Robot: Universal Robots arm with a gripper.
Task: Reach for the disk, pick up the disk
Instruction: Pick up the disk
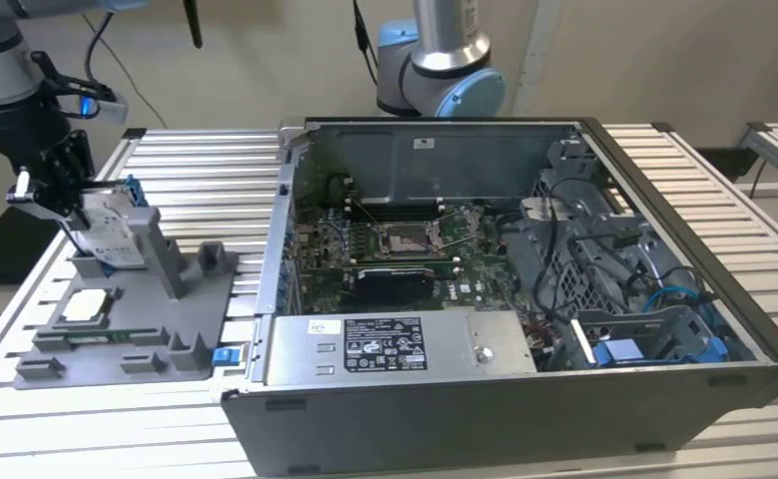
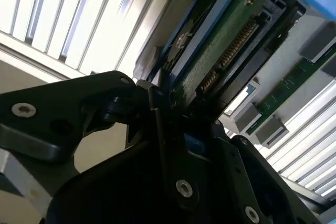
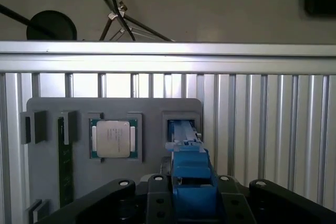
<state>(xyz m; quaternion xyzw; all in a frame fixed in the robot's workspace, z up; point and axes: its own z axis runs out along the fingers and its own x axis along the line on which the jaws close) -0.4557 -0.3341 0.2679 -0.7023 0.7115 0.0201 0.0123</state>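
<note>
While the disk (image 1: pixel 121 239) stands upright on the grey holder (image 1: pixel 163 339) (white label unreadable), the gripper (image 1: pixel 73 208) pinches it.

Exterior view overlooks everything; both wrist views seemingly hug the disk (image 2: pixel 220 51) (image 3: pixel 190 178).

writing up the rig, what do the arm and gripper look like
The arm is silver-grey tubing with rounded joints capped in light blue. Thin black cables hang beside it. The gripper is matte black and blocky, with small silver screw heads visible in both wrist views.
</note>
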